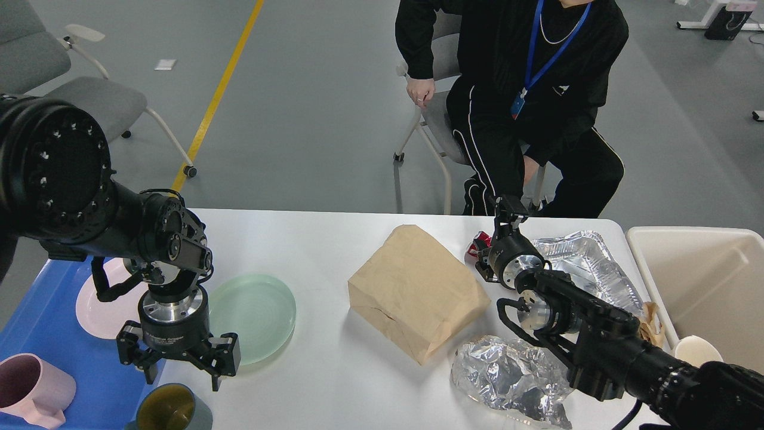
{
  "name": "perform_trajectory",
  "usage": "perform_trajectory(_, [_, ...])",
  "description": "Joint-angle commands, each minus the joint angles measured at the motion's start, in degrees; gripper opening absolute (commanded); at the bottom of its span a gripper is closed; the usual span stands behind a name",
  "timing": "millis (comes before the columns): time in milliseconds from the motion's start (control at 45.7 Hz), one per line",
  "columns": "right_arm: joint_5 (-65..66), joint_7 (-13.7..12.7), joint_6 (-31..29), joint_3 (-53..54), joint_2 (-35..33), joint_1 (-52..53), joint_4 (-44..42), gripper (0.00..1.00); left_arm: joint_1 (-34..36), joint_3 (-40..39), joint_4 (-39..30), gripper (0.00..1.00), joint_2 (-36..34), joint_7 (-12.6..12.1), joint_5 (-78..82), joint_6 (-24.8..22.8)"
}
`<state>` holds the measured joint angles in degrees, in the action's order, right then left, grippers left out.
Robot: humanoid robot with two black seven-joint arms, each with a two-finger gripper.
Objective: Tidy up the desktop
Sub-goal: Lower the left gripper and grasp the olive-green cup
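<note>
The white desktop (322, 251) holds a pale green plate (259, 313), a brown paper bag (415, 289), a foil tray (582, 260), crumpled foil (513, 379), a red wrapper (477, 242) and a dark cup (170, 409) at the front edge. My left gripper (179, 365) is open and empty; it points down between the green plate's near-left rim and the dark cup. My right gripper (508, 209) is at the table's far edge, beside the red wrapper and foil tray. It is dark, and its two fingers can be told apart.
A blue tray (54, 352) at the left holds a pink plate (98, 304) and a pink mug (33, 391). A beige bin (704, 286) stands at the right, with a paper cup (695, 349) and brown paper scrap (650, 322) beside it. A seated person (525, 89) is behind the table.
</note>
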<state>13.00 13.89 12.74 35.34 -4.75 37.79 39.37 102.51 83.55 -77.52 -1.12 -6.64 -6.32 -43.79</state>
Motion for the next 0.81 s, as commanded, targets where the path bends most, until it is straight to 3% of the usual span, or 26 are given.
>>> perform_trajectory(0, [0.0,0.0,0.0,0.0,0.0,0.0,0.0,1.00,-0.3,1.7,0.0,0.94,0.0,-0.1,0.0,-4.0])
perform_trajectory(416, [0.0,0.0,0.0,0.0,0.0,0.0,0.0,1.00,-3.9,6.4,6.2,0.95,0.1,-0.5,0.3,0.4])
perform_trajectory(788, [0.0,0.0,0.0,0.0,0.0,0.0,0.0,1.00,-7.8,6.9,8.1,0.94,0.9,-0.6,0.3,0.4])
